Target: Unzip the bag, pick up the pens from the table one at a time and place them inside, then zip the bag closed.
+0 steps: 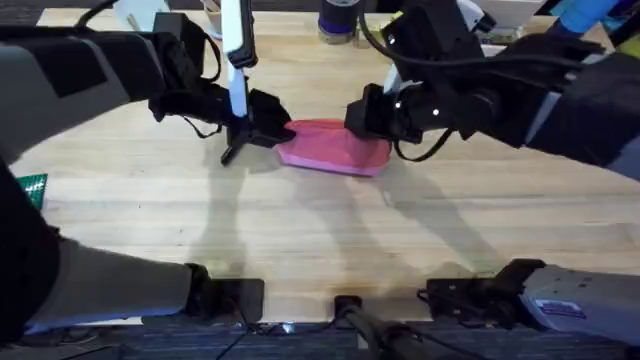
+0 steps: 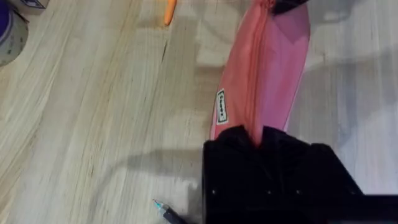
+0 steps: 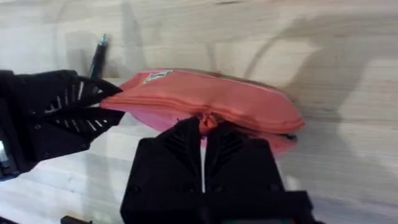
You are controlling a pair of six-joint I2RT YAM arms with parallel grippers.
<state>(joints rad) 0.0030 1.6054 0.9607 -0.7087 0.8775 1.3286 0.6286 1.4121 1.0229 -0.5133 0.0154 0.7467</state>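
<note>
Your left hand clamps one end of the bag; your right hand pinches its zipper pull mid-seam.

— What's behind the work on my feed?
— A pale plank worktop, grain showing, soft shadows across it. At its far edge I see a dark purple container and a green thing left.
</note>
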